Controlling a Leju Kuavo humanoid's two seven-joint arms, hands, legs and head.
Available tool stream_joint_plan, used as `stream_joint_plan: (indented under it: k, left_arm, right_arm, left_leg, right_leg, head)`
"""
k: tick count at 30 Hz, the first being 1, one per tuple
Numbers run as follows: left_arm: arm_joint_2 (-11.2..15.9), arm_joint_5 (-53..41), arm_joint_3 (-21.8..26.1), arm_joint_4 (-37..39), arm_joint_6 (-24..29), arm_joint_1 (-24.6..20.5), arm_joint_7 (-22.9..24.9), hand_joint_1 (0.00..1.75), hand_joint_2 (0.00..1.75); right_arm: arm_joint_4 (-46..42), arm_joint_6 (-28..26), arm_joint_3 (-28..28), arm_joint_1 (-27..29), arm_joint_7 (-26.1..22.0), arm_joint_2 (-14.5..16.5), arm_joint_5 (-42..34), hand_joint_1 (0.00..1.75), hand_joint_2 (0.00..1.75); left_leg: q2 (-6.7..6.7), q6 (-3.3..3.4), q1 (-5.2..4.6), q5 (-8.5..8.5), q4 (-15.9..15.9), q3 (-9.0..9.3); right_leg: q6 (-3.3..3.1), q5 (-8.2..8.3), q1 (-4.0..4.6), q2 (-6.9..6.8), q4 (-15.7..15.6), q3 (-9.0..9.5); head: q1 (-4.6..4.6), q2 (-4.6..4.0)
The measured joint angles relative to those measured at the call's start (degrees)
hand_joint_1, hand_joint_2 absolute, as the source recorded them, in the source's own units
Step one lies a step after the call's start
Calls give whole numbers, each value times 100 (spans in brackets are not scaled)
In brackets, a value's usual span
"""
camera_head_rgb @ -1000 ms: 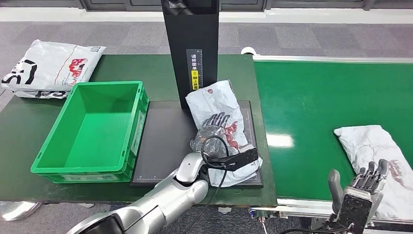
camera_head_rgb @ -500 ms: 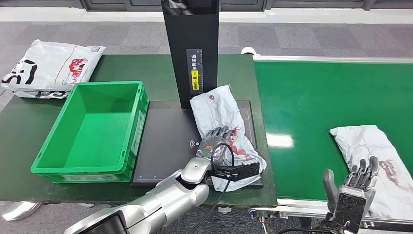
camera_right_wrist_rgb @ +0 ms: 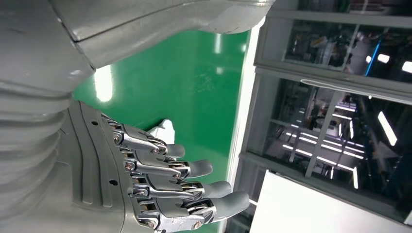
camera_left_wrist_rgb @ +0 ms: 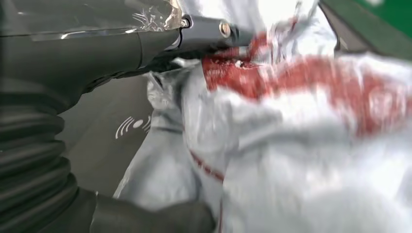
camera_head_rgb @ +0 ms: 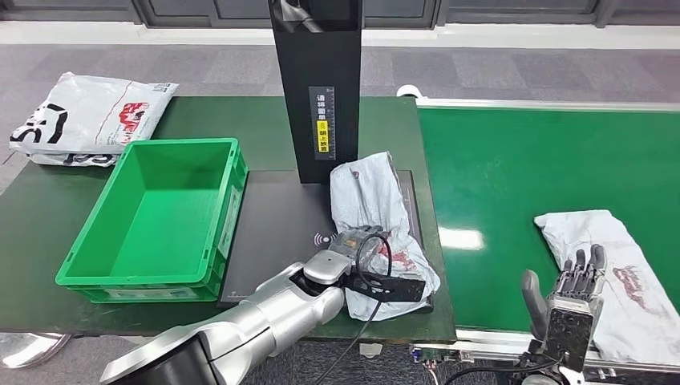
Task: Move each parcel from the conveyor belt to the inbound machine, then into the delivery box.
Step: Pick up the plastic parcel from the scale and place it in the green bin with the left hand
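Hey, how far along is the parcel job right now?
Done: one parcel lies on the inbound machine's black plate. In hand: the left robot hand grips that parcel. Left: the green delivery box holds nothing yet, and another parcel waits on the conveyor belt beside the open right robot hand.

Crinkled, glossy white plastic parcel (camera_head_rgb: 375,216) with red print on a matt black scanner plate (camera_head_rgb: 277,233). Smooth green plastic crate (camera_head_rgb: 152,212), slightly shiny. Matt dark green counter (camera_head_rgb: 32,233). Sheeny green rubbery conveyor belt (camera_head_rgb: 513,168). Brushed silver metal left arm (camera_head_rgb: 257,321); dark metallic fingers (camera_head_rgb: 581,269).
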Motion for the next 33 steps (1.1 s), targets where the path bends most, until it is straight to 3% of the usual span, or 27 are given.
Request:
stream_joint_plan:
  k: [7,25,29,33]
  left_arm:
    - [-4,-42,-121,247,-60,-70,-19,175,175]
    - [-3,-162,-159,380,109,-130,97,175,175]
    - [-1,-162,-157,411,701,-119,265,175,175]
    - [108,48,39,450,1998,-143,330,175,175]
  right_arm:
    - [38,90,-1,-13,-2,-6,-68,0,175]
    - [35,267,-1,-6,63,-6,-298,0,175]
    - [4,333,-2,46,78,-6,-373,0,175]
    - [-91,325,-9,207,97,-6,-502,0,175]
  left_leg:
    - [8,-5,1,-66,-1,115]
    - [10,-36,2,-82,-5,152]
    - [10,-36,2,-82,-5,154]
    - [11,-39,2,-79,-5,144]
  right_leg:
    - [-4,-47,-8,6,0,105]
    - [-16,-88,-13,12,1,131]
    - [-16,-90,-13,11,1,133]
    - [-18,-88,-12,13,1,119]
  head:
    - [2,0]
    - [2,0]
    - [2,0]
    - [2,0]
